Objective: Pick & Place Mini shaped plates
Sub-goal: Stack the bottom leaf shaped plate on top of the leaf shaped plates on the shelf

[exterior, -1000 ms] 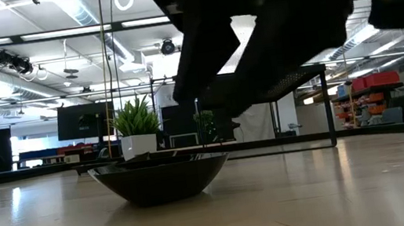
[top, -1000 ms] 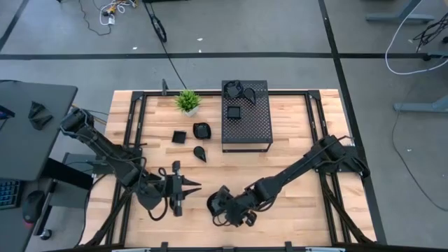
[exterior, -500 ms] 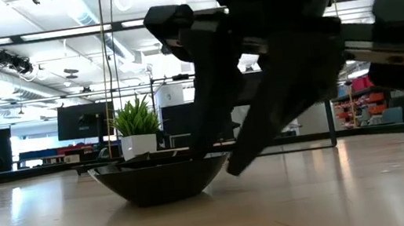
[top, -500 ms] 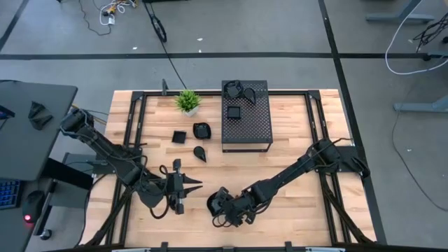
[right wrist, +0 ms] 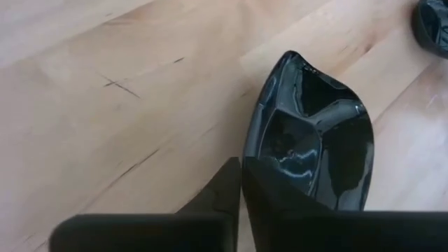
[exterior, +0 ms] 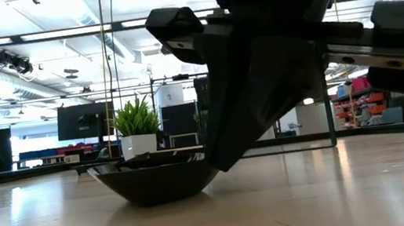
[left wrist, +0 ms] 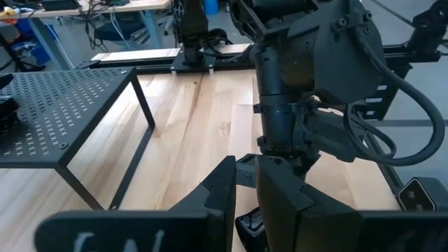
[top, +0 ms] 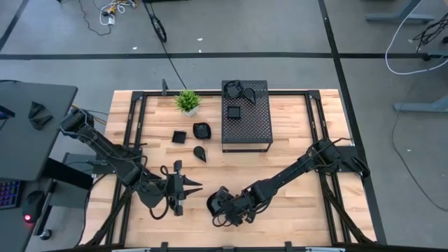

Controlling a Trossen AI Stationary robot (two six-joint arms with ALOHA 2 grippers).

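Observation:
A glossy black leaf-shaped mini plate (right wrist: 311, 140) sits on its underside on the wooden table near the front edge (top: 210, 206) (exterior: 152, 182). My right gripper (right wrist: 241, 164) (top: 215, 201) is shut on the plate's rim, reaching down from the table's right. My left gripper (top: 196, 185) (left wrist: 245, 171) hovers just left of the plate, shut and holding nothing, pointing toward the right arm. Three more mini plates (top: 200, 152) lie on the table farther back. My right gripper pinches the plate's rim (right wrist: 246, 150) at its side toward the table's right (exterior: 210, 162), one finger outside the wall and one inside the hollow. The fingers slant down from the table's right. The plate still rests upright on the table.
A black perforated box (top: 246, 122) stands at the back centre with three small plates on its top (top: 234, 112). A small green potted plant (top: 187, 101) stands left of it. Black frame rails (top: 136, 126) run along the table's sides.
My right gripper has come down onto the plate near the front edge and shut its fingers on the rim. The plate has stayed where it was on the table.

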